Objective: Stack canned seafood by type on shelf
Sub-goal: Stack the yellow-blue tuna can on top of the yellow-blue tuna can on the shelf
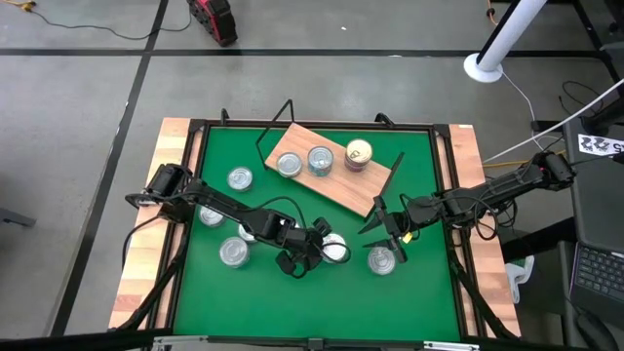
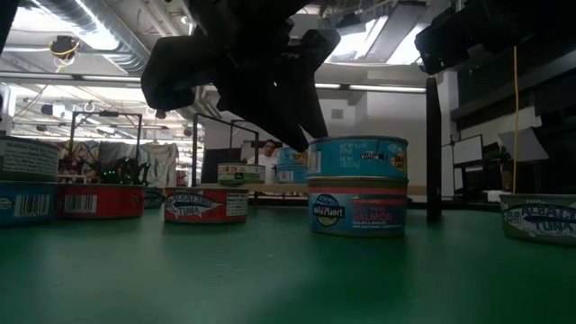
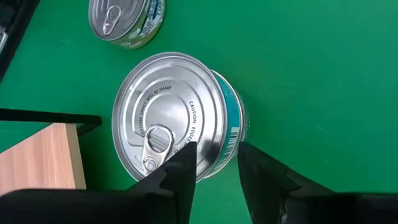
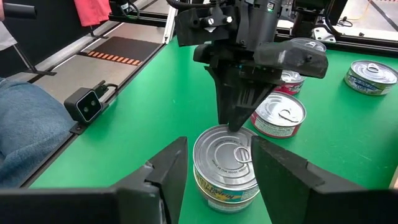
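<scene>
Green matting covers the desk (image 1: 429, 283), where the wooden shelf (image 1: 331, 190) lies angled at the far side carrying three tins. Near the middle, the left gripper (image 1: 327, 249) hangs over a two-tin stack (image 2: 357, 184), fingers closing on the top tin's rim. The right gripper (image 1: 388, 234), partly open, waits just right of it.

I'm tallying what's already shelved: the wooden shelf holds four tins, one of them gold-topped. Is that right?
Not quite. The high view shows the shelf holding three tins, not four: a silver-lidded tin, a second silver-lidded tin and the gold-topped tin.
</scene>
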